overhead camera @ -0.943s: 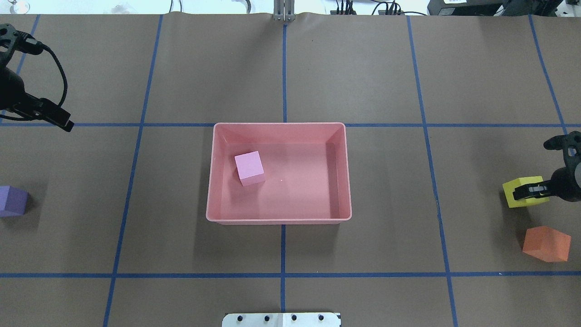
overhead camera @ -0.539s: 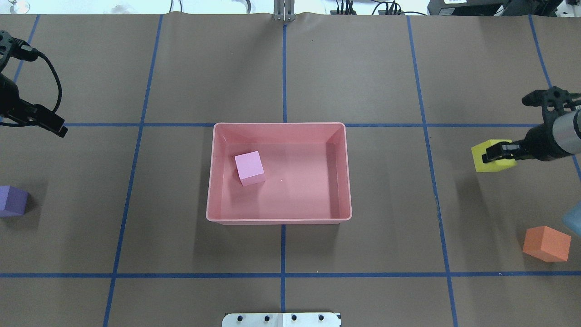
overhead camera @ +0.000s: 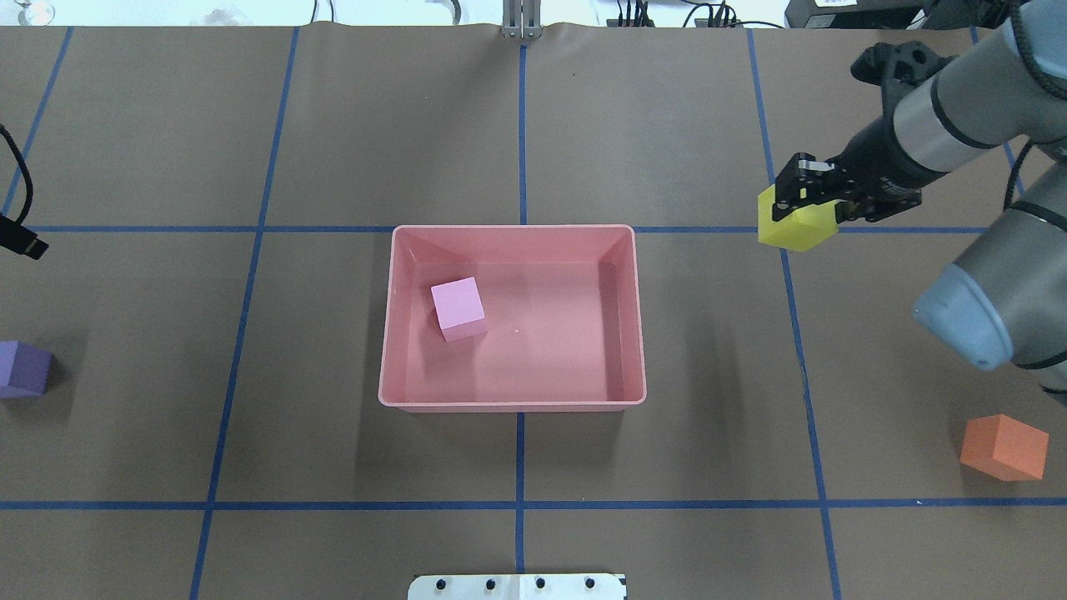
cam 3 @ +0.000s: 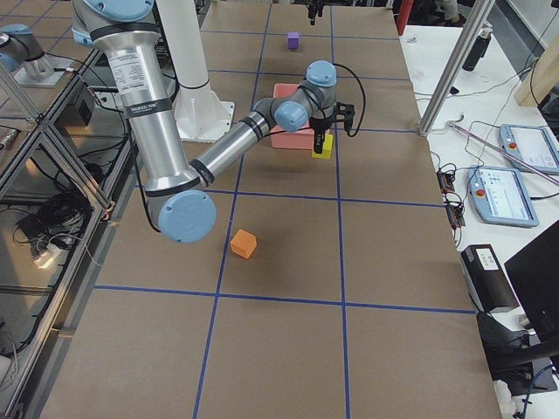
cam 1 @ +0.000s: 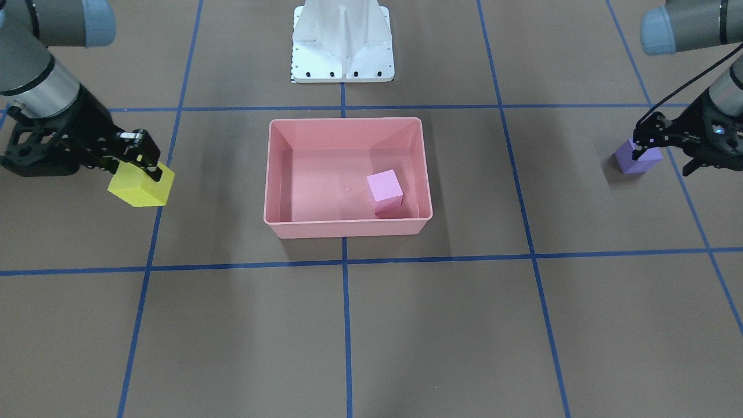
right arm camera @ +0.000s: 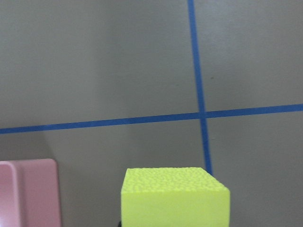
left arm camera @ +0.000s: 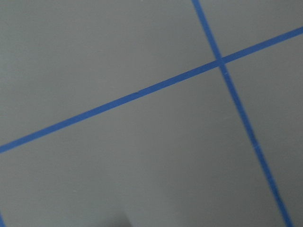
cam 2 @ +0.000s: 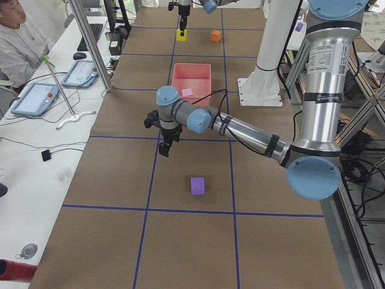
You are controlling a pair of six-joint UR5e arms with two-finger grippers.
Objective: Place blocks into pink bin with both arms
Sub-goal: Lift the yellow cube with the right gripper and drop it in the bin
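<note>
The pink bin [overhead camera: 513, 227] sits mid-table and holds the light pink block [overhead camera: 458, 308]; both show in the front view, bin [cam 1: 342, 121] and block [cam 1: 385, 191]. My right gripper [overhead camera: 802, 207] is shut on the yellow block [overhead camera: 796, 227] and holds it above the table, right of the bin. It also shows in the front view [cam 1: 142, 165] and the block in the right wrist view [right arm camera: 175, 198]. My left gripper [cam 1: 666, 150] is open and empty, raised near the purple block [cam 1: 638, 159], which lies on the table [overhead camera: 23, 368]. The orange block [overhead camera: 1003, 447] lies at the near right.
The white pedestal base [cam 1: 342, 46] stands at the robot's side of the table. Blue tape lines cross the brown table cover. In the left side view a person [cam 2: 18, 36] sits at a side bench with tablets. My right arm's elbow [overhead camera: 967, 321] hangs over the right side.
My right gripper has lifted the yellow block and carried it away from me and left, towards the bin. My left gripper has moved left, almost out of the overhead view.
</note>
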